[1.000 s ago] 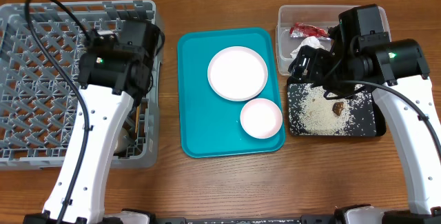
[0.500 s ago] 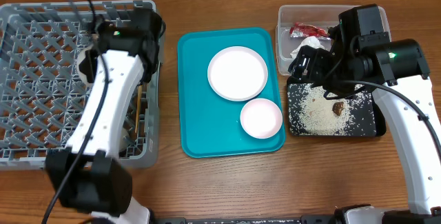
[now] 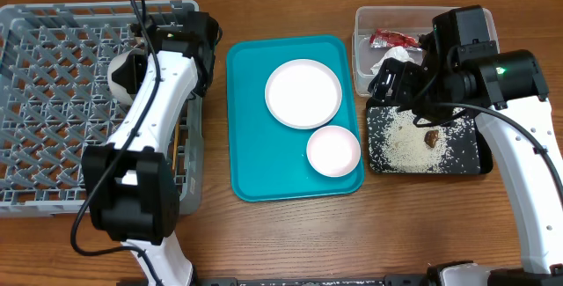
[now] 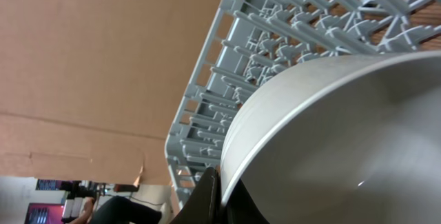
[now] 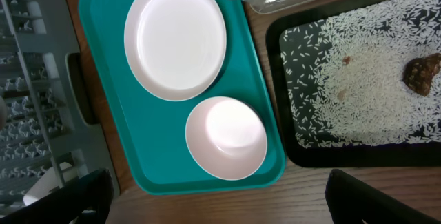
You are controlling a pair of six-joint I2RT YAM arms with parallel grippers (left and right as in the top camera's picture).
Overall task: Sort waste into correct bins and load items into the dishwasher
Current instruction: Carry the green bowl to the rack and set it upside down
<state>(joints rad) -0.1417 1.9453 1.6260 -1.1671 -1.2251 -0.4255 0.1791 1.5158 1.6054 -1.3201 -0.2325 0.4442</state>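
Dishwasher loading is the step I judge to be in hand. Left of the teal tray (image 3: 242, 145), my left claw (image 4: 219, 195) is clamped on the rim of the white bowl (image 4: 331, 141), which hangs tilted over the dish rack (image 3: 53, 101), near the wall that faces the tray. I cannot tell whether the bowl touches the lattice floor yet. The next move, as I read it, is to lower the bowl until it sits steady between the pegs. Only then should the claw let go, or the bowl may roll or tip.

On the teal tray itself lie the white plate (image 3: 303, 93) and, touching its near edge, another white bowl (image 3: 333, 150), both not yet loaded.

Right of the tray, the clear tub (image 3: 361, 48) at the far side holds the red wrapper (image 3: 394, 39) and the paper wad (image 3: 393, 57). The black tray (image 3: 479, 158) at the near side carries the rice grains (image 3: 400, 141) and the brown lump (image 3: 432, 136), so the waste looks sorted. My right claw (image 3: 393, 82) hangs over the seam between tub and black tray, spread wide and holding nothing. Its wrist view looks down on the plate and bowl, and it seems well placed to fetch one of them.
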